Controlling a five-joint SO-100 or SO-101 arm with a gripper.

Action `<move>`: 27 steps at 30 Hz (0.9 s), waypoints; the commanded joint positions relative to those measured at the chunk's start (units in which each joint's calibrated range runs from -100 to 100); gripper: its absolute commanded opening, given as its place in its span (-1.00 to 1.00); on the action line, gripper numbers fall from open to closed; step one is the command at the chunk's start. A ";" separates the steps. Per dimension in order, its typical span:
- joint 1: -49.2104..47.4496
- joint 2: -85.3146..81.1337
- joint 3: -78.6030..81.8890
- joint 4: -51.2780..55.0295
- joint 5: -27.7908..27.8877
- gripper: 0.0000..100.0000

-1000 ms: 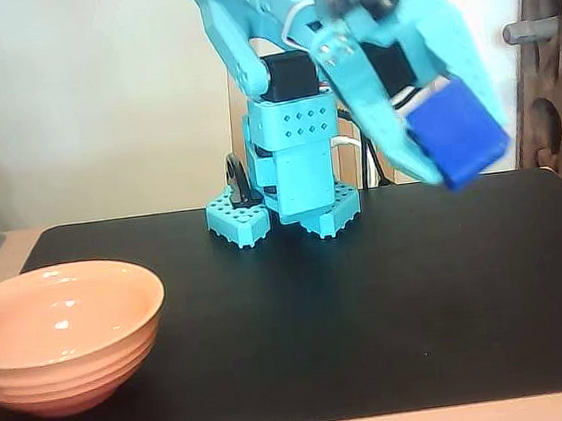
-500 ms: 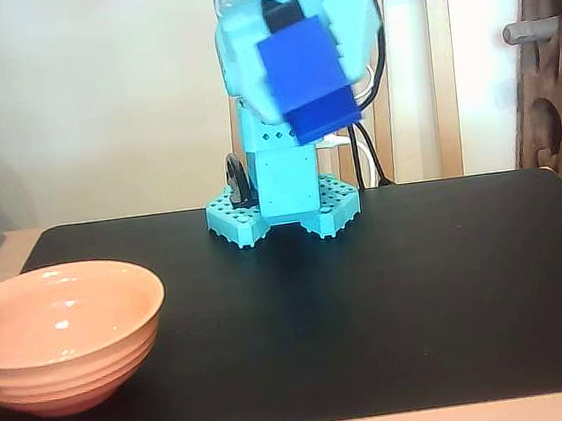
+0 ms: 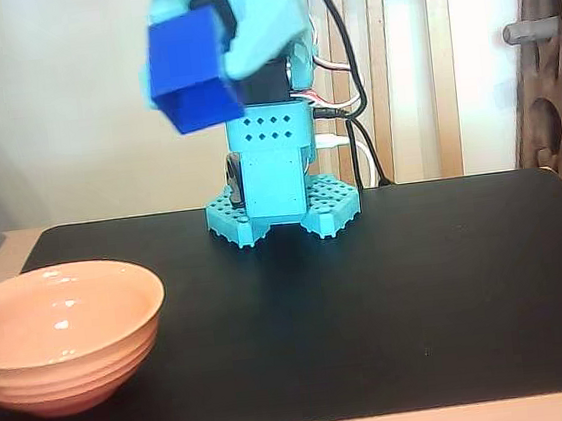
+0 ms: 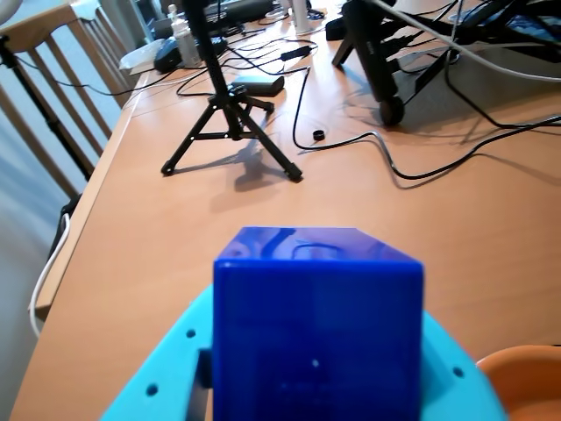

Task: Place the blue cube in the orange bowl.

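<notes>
In the fixed view the claw carries the blue cube high above the black tabletop, up and right of the orange bowl. In the wrist view the cube fills the claw; the bowl's rim shows at lower right. The cube looks rigid, light, with slick faces; flat opposite sides suit gripping.

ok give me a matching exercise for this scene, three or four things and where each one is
Things:
1. blue cube
2. orange bowl
3. tripod
4. black mat

Places:
A. standing on the wooden table in the wrist view
B. held in the gripper, up in the air
C. under the arm's base
D. at the mat's left edge in the fixed view

Pairs: 1-B, 2-D, 3-A, 4-C
</notes>
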 commanded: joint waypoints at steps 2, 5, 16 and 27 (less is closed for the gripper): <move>5.45 -1.80 -1.01 0.24 0.49 -0.69; 7.56 -1.80 -1.01 2.16 0.76 -0.69; 15.68 -1.28 -0.91 8.43 2.07 -0.69; 20.70 -0.94 1.26 11.30 2.12 -0.69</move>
